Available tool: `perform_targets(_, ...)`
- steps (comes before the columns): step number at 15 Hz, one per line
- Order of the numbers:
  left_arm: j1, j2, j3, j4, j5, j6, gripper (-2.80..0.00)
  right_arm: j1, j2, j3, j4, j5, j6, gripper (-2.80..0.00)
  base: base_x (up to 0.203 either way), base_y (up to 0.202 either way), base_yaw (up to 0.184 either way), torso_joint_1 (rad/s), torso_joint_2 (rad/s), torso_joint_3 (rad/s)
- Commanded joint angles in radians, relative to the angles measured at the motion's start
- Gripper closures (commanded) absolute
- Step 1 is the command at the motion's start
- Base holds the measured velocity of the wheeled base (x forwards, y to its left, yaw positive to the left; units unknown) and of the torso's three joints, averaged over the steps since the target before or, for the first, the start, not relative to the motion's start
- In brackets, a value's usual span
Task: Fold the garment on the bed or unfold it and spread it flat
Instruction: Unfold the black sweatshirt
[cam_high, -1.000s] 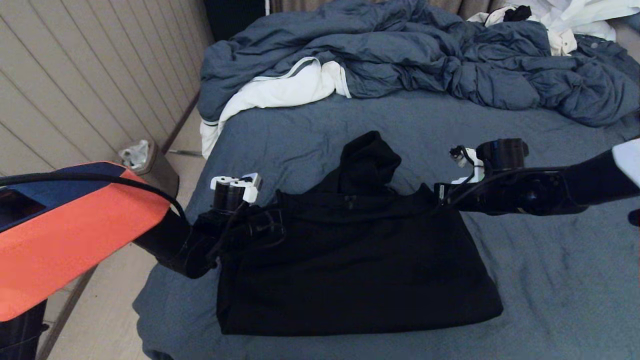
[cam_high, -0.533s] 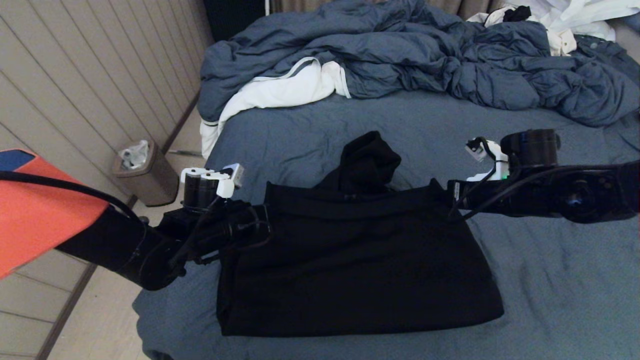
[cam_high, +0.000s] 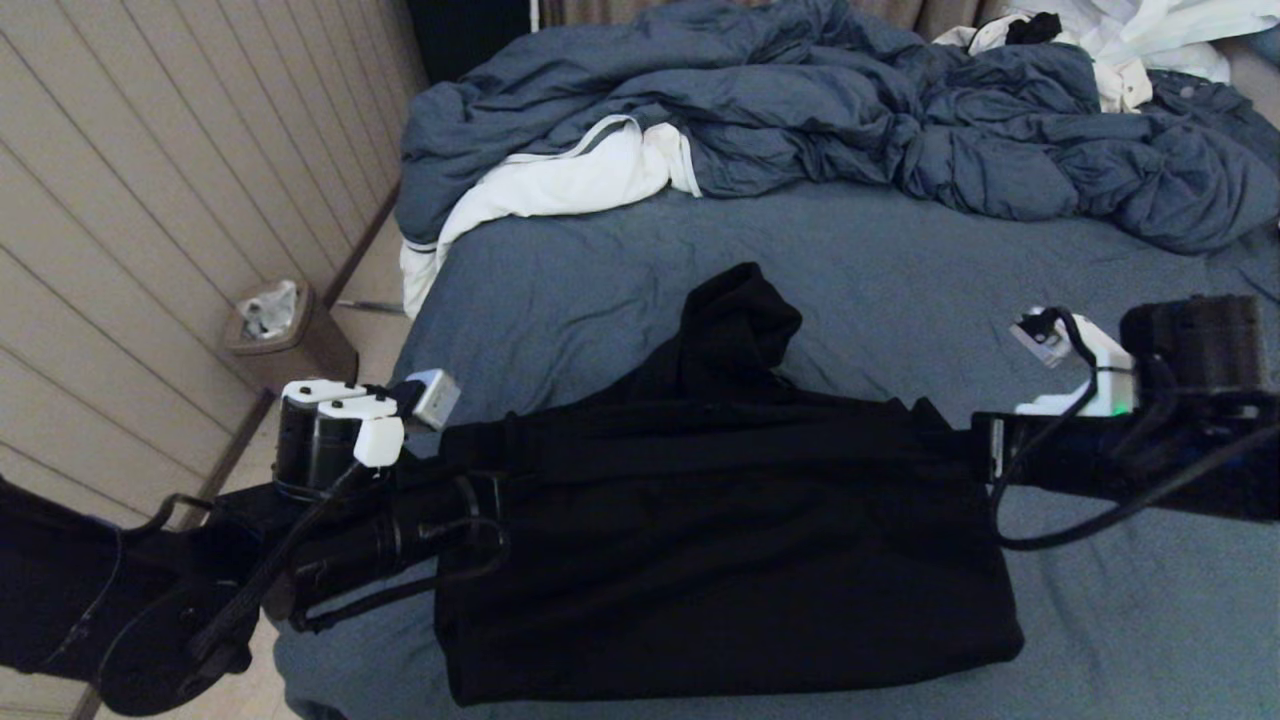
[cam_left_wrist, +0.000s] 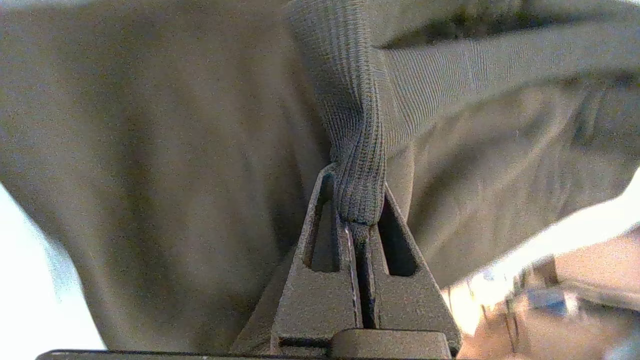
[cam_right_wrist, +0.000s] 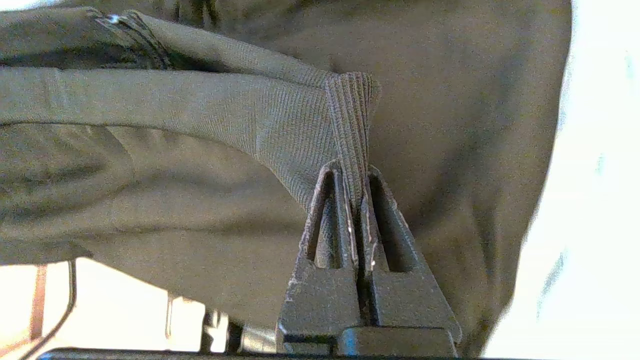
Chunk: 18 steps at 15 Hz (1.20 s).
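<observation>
My left gripper (cam_left_wrist: 357, 220) clenched on ribbed hem of black zip hooded sweatshirt (cam_high: 700, 540) at nine o'clock; my right gripper (cam_right_wrist: 356, 200) clenched at three o'clock; hood toward twelve on blue-grey sheeted bed (cam_high: 620, 270).

garment (cam_high: 720, 560): on the near part of the bed (cam_high: 880, 270), hood end pointing to the far side
left gripper (cam_left_wrist: 357, 220): at the garment's left edge, fingers (cam_left_wrist: 320, 280) pinching its ribbed hem
right gripper (cam_right_wrist: 357, 200): at the garment's right edge, clamped on the hem too
duvet (cam_high: 850, 110): heaped across the far end of the bed, behind the garment
white clothing (cam_high: 1150, 40): far right corner, on the duvet
bin (cam_high: 290, 335): on the floor left of the bed, beside the wall (cam_high: 150, 180)
</observation>
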Motion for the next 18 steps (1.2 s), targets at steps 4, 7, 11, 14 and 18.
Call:
perform_targets(4,-0.143,-0.063,0.213,-0.089,-0.003,-0.014,0.0,-0.011,-0.214,0.225,-0.001,0.0,-0.063,0.0,0.0,0.0,0.0,0.0,0.0,0.0)
perform_targets(7,-0.177,-0.041,0.268,-0.145,-0.005,-0.038,0.0,-0.005,-0.264,0.331,-0.001,-0.002,-0.081,0.0,0.0,0.0,0.0,0.0,0.0,0.0)
perform_targets(11,-0.199,-0.003,0.311,-0.2,-0.008,-0.04,0.0,-0.006,-0.258,0.383,-0.001,-0.003,-0.084,0.0,0.0,0.0,0.0,0.0,0.0,0.0)
perform_targets(14,-0.201,0.025,0.32,-0.245,-0.006,-0.041,0.0,-0.011,-0.257,0.387,-0.001,-0.003,-0.081,-1.17,0.0,0.0,0.0,0.0,0.0,0.0)
perform_targets(18,-0.201,0.018,0.33,-0.253,-0.005,-0.044,-2.8,-0.009,-0.266,0.399,-0.001,-0.001,-0.102,-2.8,0.0,0.0,0.0,0.0,0.0,0.0)
